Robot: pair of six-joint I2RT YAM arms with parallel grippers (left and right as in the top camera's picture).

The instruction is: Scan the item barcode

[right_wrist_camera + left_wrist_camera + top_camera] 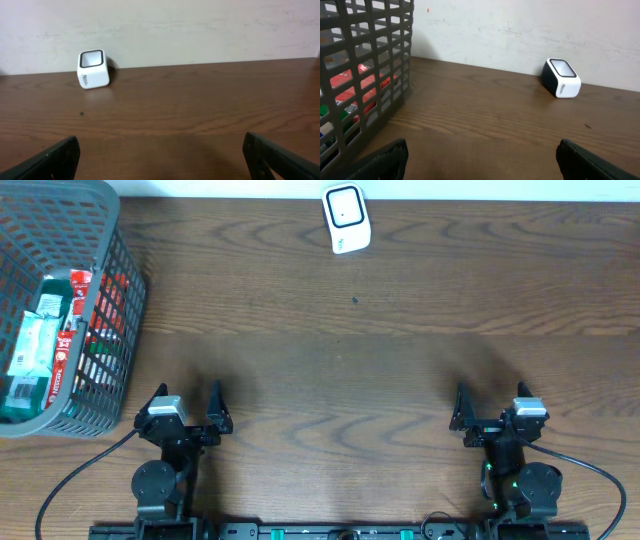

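A small white scanner [346, 218] with a dark window stands at the table's far edge; it also shows as the scanner [561, 78] and the scanner [93, 68] in both wrist views. Red, green and white packaged items [48, 345] lie inside the grey basket [112, 240] at the far left; red packs [355, 85] show through its mesh. My left gripper [187, 407] is raised at the near left, open and empty. My right gripper [492, 404] sits at the near right, open and empty too. Both are far from the scanner.
The brown wooden table [340, 350] stretches between the grippers and the scanner. The basket wall [365, 65] stands close on the left of my left gripper. A pale wall [200, 25] rises behind the table's far edge.
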